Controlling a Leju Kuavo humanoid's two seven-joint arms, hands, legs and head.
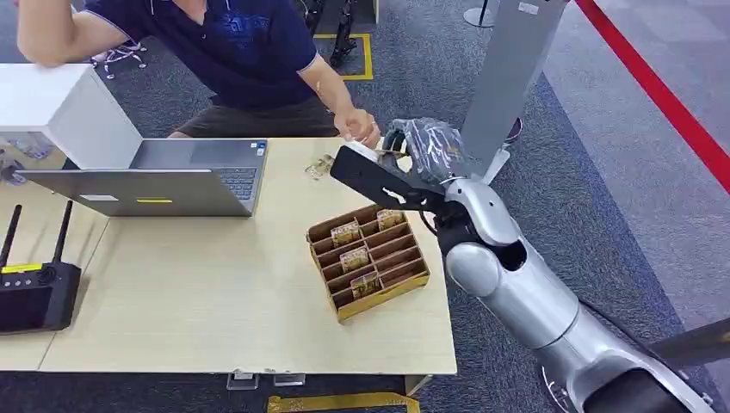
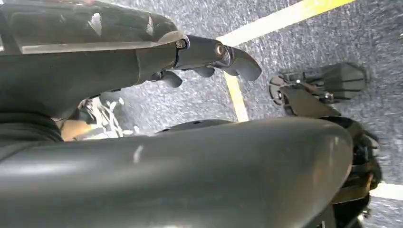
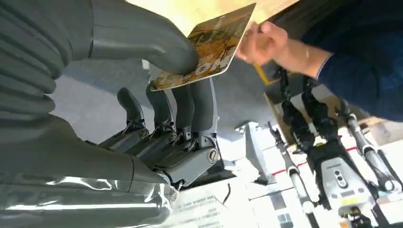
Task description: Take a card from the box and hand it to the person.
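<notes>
Head view placed the laptop at about ten o'clock on the worktop, with a black device with two antennae at nine o'clock by the edge. Nearer the middle right sat the box, a divided cardboard tray with cards standing in several of its slots. At about one o'clock from the box, the right hand was stretched out over the far edge of the worktop toward the person's hand, which reached in from twelve o'clock.

The right wrist view showed the grip plainly: the card was pinched between the thick thumb and the fingers, one short end held and the far end free. The person's hand was at that free end, touching it or just about to; which of the two could not be told.

The left hand hung beside the robot's body above the carpet, its fingers loosely curled and holding nothing.

The step in hand was the handover. Done well, it called for the right arm to hold steady with the card level and its free end offered, and for the pinch to ease only once the person clearly gripped it. A release too soon would likely drop the card onto the worktop edge or floor.
</notes>
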